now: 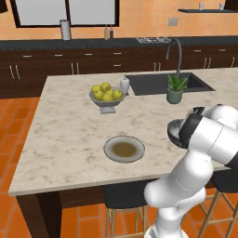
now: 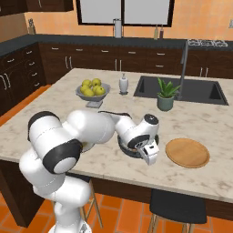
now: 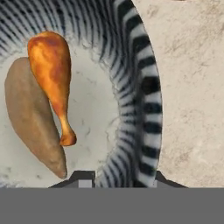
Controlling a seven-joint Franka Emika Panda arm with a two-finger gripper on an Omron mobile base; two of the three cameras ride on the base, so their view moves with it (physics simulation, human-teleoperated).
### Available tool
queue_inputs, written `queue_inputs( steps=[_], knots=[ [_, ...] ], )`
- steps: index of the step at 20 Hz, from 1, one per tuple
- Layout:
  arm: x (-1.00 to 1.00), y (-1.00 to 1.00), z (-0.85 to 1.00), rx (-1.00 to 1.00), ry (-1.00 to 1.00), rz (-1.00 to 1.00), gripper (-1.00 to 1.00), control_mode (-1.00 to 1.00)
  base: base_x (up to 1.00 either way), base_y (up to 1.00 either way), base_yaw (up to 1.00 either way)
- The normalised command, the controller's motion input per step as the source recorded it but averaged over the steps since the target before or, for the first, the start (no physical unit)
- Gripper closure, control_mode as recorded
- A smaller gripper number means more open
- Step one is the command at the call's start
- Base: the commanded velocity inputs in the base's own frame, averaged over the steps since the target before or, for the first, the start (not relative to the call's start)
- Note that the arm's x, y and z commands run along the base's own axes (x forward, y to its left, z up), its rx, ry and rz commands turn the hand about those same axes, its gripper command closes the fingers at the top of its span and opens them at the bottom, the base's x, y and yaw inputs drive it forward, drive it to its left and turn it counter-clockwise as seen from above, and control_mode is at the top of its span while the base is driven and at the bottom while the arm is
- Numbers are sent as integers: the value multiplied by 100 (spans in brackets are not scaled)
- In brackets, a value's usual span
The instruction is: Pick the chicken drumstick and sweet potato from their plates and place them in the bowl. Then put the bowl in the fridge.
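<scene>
Kitchen with orange walls and dark cabinets; the work is on a pale marble island table (image 1: 60, 121) with a sink (image 1: 162, 83) set in its far side. The bowl (image 3: 144, 87) stands near the front edge of the table, partly covered by the arm in both base views. Seen from the hand, both food items lie inside it on the pale floor. The drumstick (image 3: 50, 65), glazed orange-brown with a narrow bone end, rests against and partly over the sweet potato (image 3: 28, 113), a tan tapered lump beside it. The gripper (image 3: 120, 177) is at the bowl's rim, one finger tip inside the bowl and the other outside. The striped wall sits between the tips. The jaws are drawn in narrow and appear clamped on that wall. Both food items lie clear of the tips, on the inner side of the rim, untouched by the gripper. The grey plate (image 1: 109, 148) sits bare to the left of the bowl, well apart. The wood plate (image 2: 187, 153) lies bare just beside the bowl on its right. A pedestal fruit bowl (image 1: 100, 101) and a potted plant (image 1: 175, 88) stand farther back, near the sink.
</scene>
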Motion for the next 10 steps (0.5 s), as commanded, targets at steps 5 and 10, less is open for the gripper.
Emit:
queue_inputs(
  steps=[5, 10],
  knots=[
    [-33, 5, 27, 0, -7, -3, 100, -100, 0, 0, 0],
    [-41, 26, 51, -1, -12, -15, 100, -100, 0, 0, 0]
  ],
)
